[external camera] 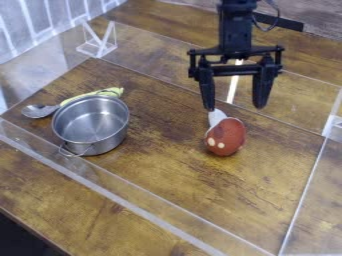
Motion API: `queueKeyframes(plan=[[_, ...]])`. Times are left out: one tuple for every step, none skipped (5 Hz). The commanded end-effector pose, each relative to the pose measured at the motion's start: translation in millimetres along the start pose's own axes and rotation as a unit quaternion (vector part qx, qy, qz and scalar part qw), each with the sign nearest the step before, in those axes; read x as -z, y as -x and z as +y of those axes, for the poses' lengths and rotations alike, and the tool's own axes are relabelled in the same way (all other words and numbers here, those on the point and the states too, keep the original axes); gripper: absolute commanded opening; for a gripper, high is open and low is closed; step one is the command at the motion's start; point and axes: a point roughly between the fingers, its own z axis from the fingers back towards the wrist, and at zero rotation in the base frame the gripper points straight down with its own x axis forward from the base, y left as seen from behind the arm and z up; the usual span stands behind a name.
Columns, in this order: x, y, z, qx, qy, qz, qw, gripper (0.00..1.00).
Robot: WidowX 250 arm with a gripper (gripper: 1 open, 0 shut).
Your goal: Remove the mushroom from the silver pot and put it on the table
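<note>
Mushroom [225, 136] and gripper [235, 101] are apart: the black jaws stand spread wide, fingers pointing down, with nothing pinched between them. They hang just beyond the mushroom on its far side, above the brown wood-grain table [147, 180]. The mushroom lies on its side on the table, right of the middle, its pale-spotted red-brown cap toward the near side and its whitish stem pointing to the far side. Well apart to the left sits the silver pot [92, 124], upright, nothing seen inside it. Near the pot's far side lies a yellow-green item [94, 94], and at the far left a metal spoon [40, 110]. Clear acrylic walls [131, 205] run along the table's borders.
</note>
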Motion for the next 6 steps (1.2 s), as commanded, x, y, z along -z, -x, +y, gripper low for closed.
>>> queueKeyframes(plan=[[-28.3, 9.6, 1, 0.001, 0.037, -0.045, 0.9983, 1.0], [-29.1, 9.6, -12, 0.018, 0.039, -0.047, 0.998, 1.0], [-30.5, 9.4, -24, 0.035, 0.038, -0.048, 0.9975, 1.0], [-33.9, 8.4, -27, 0.044, 0.033, -0.047, 0.9974, 1.0], [-36.7, 7.5, -28, 0.053, 0.021, -0.042, 0.9975, 1.0], [-29.6, 4.1, -23, 0.043, 0.013, -0.04, 0.9982, 1.0]])
